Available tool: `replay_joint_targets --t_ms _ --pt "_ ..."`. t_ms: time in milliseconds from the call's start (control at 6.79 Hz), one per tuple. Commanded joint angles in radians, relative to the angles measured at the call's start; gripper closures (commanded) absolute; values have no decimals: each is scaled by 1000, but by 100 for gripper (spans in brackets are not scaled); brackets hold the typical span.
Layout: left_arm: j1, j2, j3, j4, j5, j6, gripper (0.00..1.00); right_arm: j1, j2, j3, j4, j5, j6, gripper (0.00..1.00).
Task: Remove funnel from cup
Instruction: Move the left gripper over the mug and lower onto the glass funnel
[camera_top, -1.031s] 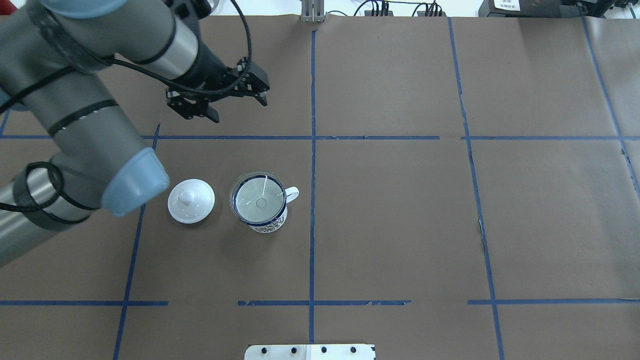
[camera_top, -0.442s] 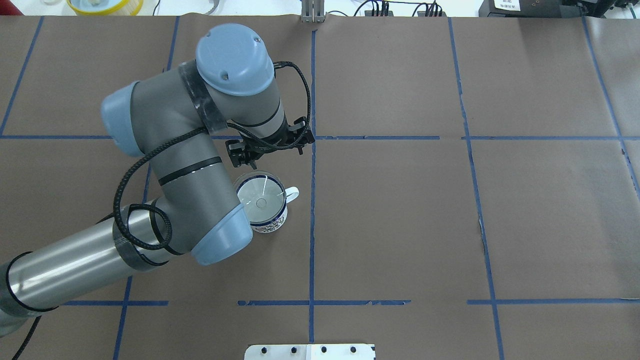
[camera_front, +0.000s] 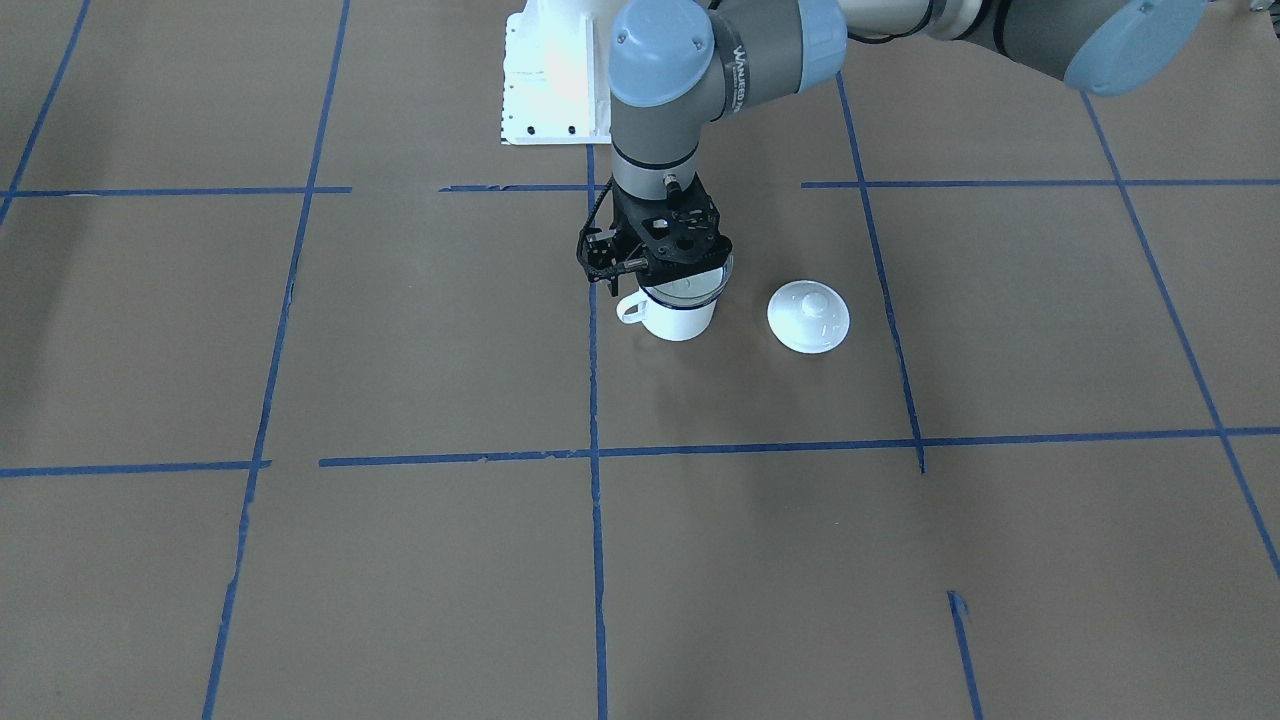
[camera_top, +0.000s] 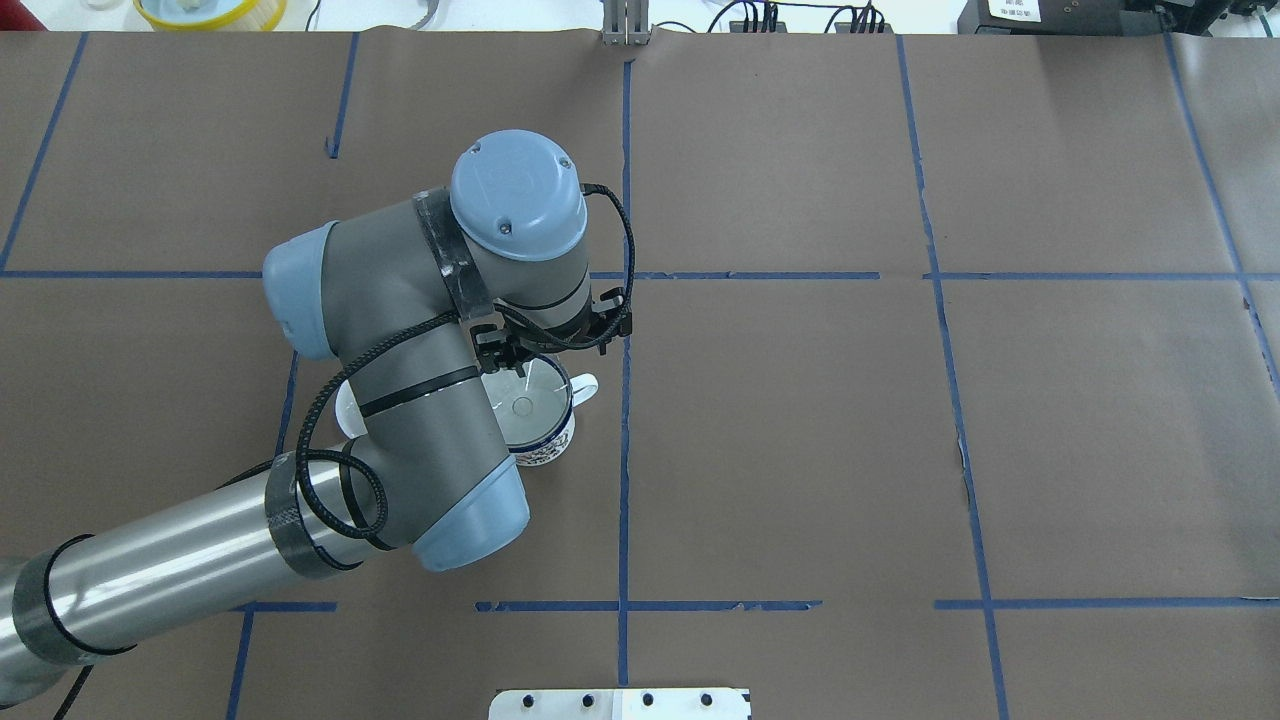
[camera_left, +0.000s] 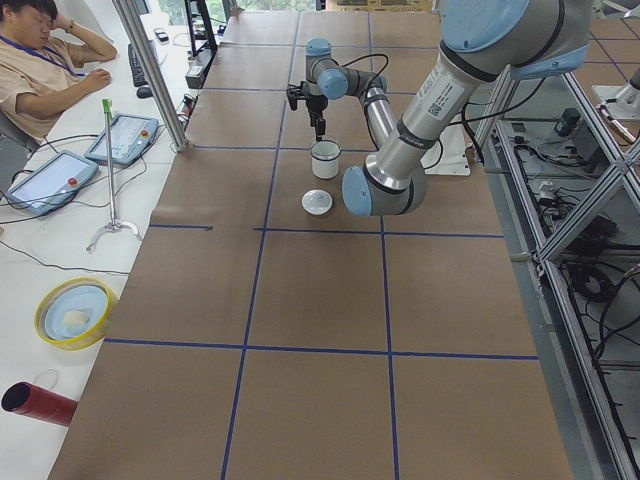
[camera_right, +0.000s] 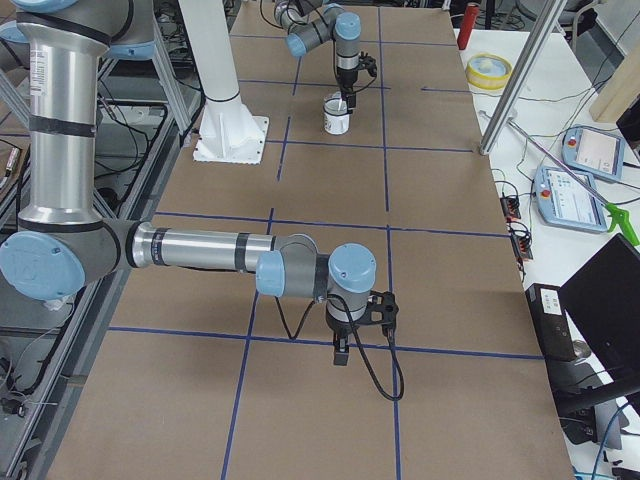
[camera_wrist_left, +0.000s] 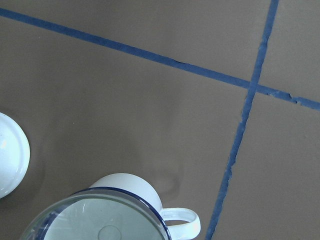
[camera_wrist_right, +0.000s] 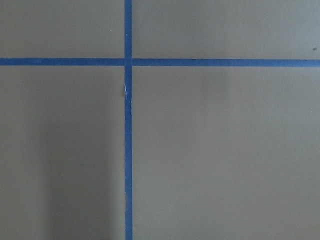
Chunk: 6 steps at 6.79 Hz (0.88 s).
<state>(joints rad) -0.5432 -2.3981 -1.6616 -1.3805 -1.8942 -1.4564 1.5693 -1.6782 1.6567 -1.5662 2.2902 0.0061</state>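
The cup (camera_top: 545, 450) is a white mug with a dark blue rim, its handle pointing right, and it stands left of the table's centre line. The clear funnel (camera_top: 525, 400) sits in its mouth. Both also show in the front view, cup (camera_front: 680, 320) and funnel (camera_front: 690, 285), and at the bottom of the left wrist view, cup (camera_wrist_left: 130, 182) and funnel (camera_wrist_left: 100, 220). My left gripper (camera_top: 510, 362) points straight down over the far part of the funnel's rim, close above it. It looks open and empty (camera_front: 665, 275). My right gripper (camera_right: 342, 352) hangs over bare table far away; it is open and empty.
A white round knobbed lid (camera_front: 808, 316) lies just beside the cup, mostly hidden under my left arm in the overhead view. The robot's white base plate (camera_top: 620, 703) is at the near edge. A yellow bowl (camera_top: 200, 10) sits off the far left corner. Blue tape lines cross the brown paper.
My left arm has swung from the back left to above the cup and come down onto its far rim. It now covers most of the lid in the overhead view. The cup and funnel have not moved.
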Motion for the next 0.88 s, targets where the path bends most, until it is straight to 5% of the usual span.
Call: replay_joint_targets --t_ms 0,147,442,736 --pt "25 7 6 -5 -2 4 17 0 0 0 0 0 0 0" --pt "25 4 5 -5 -2 5 27 0 0 0 0 0 0 0" --pt "25 4 0 -5 -2 5 97 0 0 0 0 0 0 0" --pt "25 0 -10 0 1 7 100 0 0 0 0 0 0 0"
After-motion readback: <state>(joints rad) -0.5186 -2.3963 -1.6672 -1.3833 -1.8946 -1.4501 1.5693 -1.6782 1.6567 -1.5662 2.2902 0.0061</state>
